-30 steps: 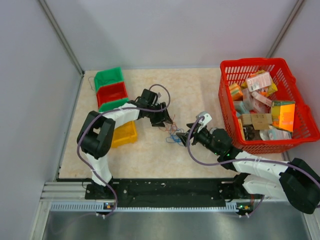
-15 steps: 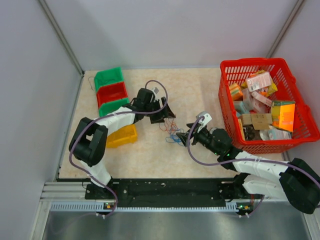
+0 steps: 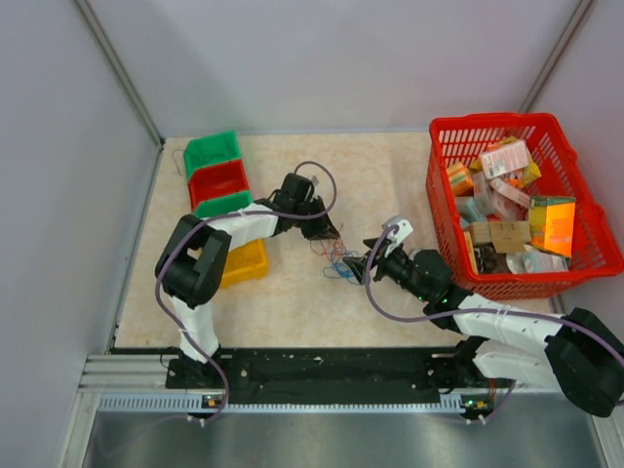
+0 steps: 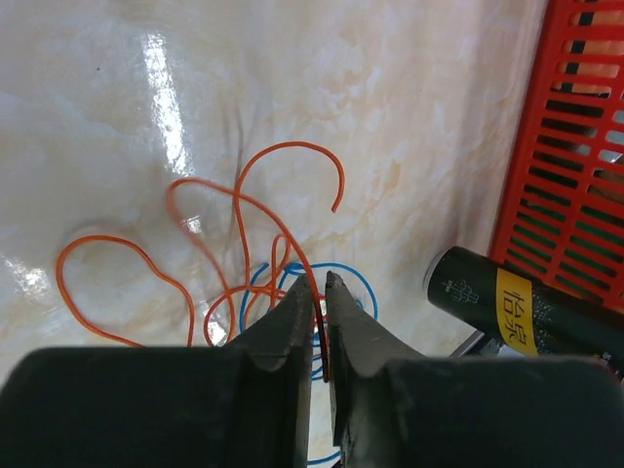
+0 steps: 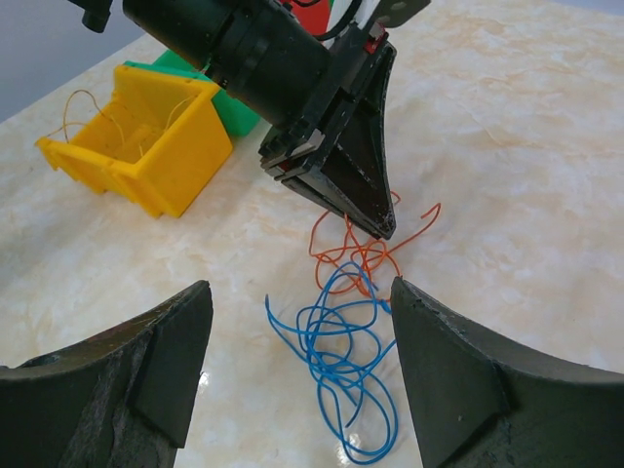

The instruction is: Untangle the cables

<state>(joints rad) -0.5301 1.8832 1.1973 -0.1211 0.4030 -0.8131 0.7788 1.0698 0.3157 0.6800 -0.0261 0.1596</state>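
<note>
My left claw (image 4: pixel 320 292) tips down onto the cables (image 3: pixel 334 261), nearly pressed together, pinching an orange wire (image 4: pixel 292 144). The blue wire (image 5: pixel 336 336) lies just ahead of my spread right claw (image 5: pixel 300 292).

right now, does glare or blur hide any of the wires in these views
Left wrist: bright glare streaks on the table, but most orange wires are sharp; only a raised orange strand and the left gripper up close are soft. Right wrist: blue wires crisp, its own fingers soft and dark. Top external: even light, wire bundle too small to separate.
</note>
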